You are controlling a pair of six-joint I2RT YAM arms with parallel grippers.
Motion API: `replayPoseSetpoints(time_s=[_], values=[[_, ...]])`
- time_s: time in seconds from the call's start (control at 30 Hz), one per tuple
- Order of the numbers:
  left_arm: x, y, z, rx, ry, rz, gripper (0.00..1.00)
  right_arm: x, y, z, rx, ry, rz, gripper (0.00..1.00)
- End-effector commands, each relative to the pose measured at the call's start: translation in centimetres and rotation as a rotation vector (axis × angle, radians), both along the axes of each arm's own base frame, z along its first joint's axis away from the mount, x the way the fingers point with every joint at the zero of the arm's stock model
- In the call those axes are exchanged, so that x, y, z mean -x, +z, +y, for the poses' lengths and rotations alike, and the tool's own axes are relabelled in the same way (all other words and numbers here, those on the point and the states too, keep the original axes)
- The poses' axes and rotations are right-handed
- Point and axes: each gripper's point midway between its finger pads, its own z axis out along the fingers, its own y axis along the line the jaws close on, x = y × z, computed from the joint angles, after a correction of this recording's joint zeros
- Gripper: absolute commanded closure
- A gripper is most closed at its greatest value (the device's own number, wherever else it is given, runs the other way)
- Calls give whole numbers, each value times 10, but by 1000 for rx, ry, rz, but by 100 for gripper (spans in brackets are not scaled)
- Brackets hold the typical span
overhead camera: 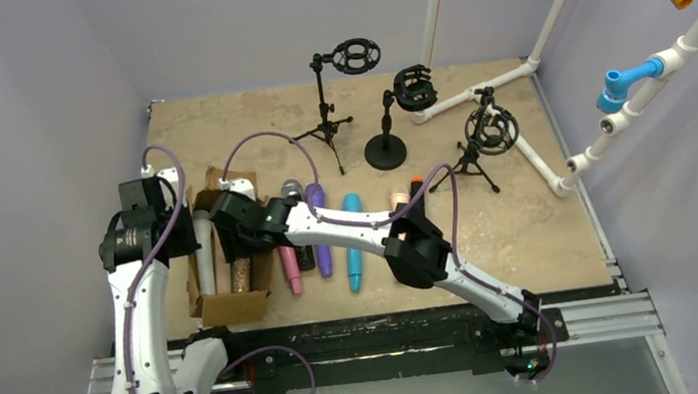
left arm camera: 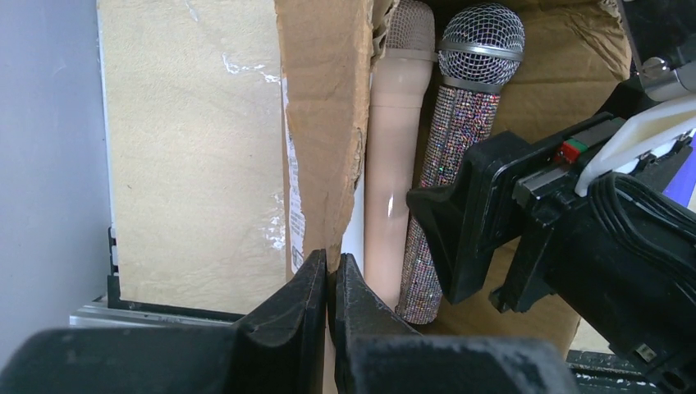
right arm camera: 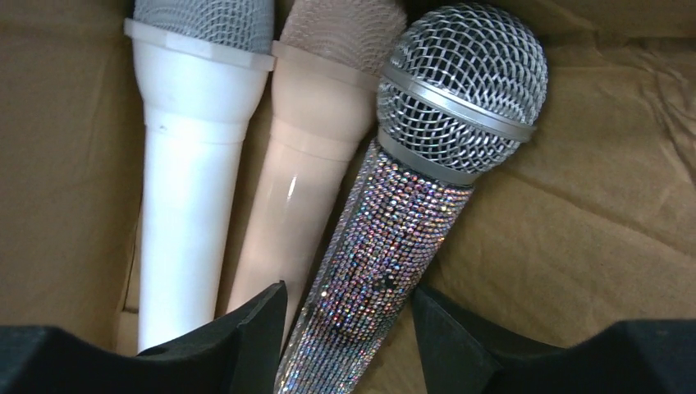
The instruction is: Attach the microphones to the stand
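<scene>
Cardboard made the box [overhead camera: 233, 309] at the near left of the table [overhead camera: 529, 225]. Three mics lay in it side by side: the white mic [right arm camera: 185, 205], the peach mic [right arm camera: 295, 189] and the glitter mic [right arm camera: 394, 238].

The right gripper [right arm camera: 349, 305] was down in the box with its fingers apart, one on each side of the glitter mic's handle. I could not tell if they touched it. The left gripper [left arm camera: 329, 271] was pinched together on the box's left wall, it seemed, to hold the box steady.

I think the right gripper should squeeze the handle near its middle, not the round head. It should squeeze slowly, because the sparkly skin may be slippery. A lift straight up would be best, since the peach mic lay touching the glitter mic and could get dragged.

The pink mic [overhead camera: 291, 269], purple mic [overhead camera: 320, 231] and teal mic [overhead camera: 355, 241] lay in a row just right of the box, partly under the right arm. The round-foot stand [overhead camera: 386, 150] and two more stood far back, well apart from the box. The way there went over that row, so a high carry looked safest.
</scene>
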Motion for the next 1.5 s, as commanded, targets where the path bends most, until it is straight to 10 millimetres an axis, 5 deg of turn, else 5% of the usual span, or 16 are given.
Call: replayPoseSetpoints(time_s=[0.0,0.5,0.7,0.93,1.1,1.3,1.47], values=[[-14,25,-9,32,-43,-112,100,-21,22,11,-111,-72,-62,41],[-17,25,6,-56,-31,-117,100,-19,88,12,-320,-51,-126,82],[-18,26,26,-151,30,-107,100,-13,136,13,-403,9,-163,92],[-17,21,39,-209,66,-66,100,-19,182,-42,-420,-9,-207,100],[-17,20,41,-216,73,-54,100,-35,162,-112,-326,-94,-189,100],[-19,20,41,-210,80,-56,100,-48,95,-191,-140,-221,-144,100],[-18,20,40,-206,78,-54,100,-50,51,-219,-33,-281,-114,100]])
